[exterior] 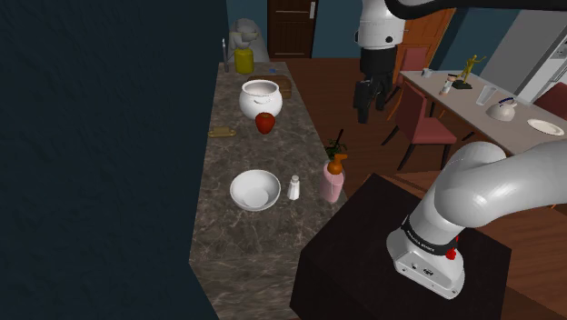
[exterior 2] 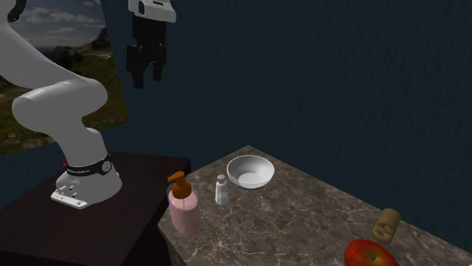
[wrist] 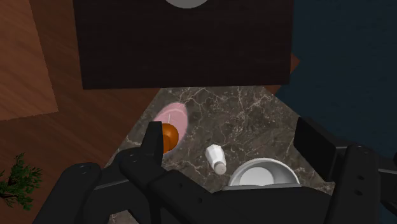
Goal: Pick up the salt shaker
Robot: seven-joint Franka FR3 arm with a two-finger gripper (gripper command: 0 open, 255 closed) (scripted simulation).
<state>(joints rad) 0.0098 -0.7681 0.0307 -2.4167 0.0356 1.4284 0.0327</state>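
The salt shaker (exterior: 294,188) is small and white with a grey cap. It stands on the dark marbled counter (exterior: 227,241) between a white bowl (exterior: 254,190) and a pink soap dispenser (exterior: 333,180) with an orange pump. My black gripper (exterior: 373,107) hangs high in the air, well above the counter and off to the shoulder view's right of the shaker. In the second exterior view the gripper (exterior 2: 147,75) is far above the shaker (exterior 2: 222,190). The wrist view looks down at the shaker (wrist: 215,158) between my fingers (wrist: 153,140), which stand wide apart and hold nothing.
A red apple (exterior: 264,122), a white pot (exterior: 260,97) and a yellow container (exterior: 243,60) sit farther along the counter. The dark stand (exterior: 382,245) adjoins the counter's edge by the dispenser. A dark blue wall runs along the counter. A dining table (exterior: 482,114) with chairs stands beyond.
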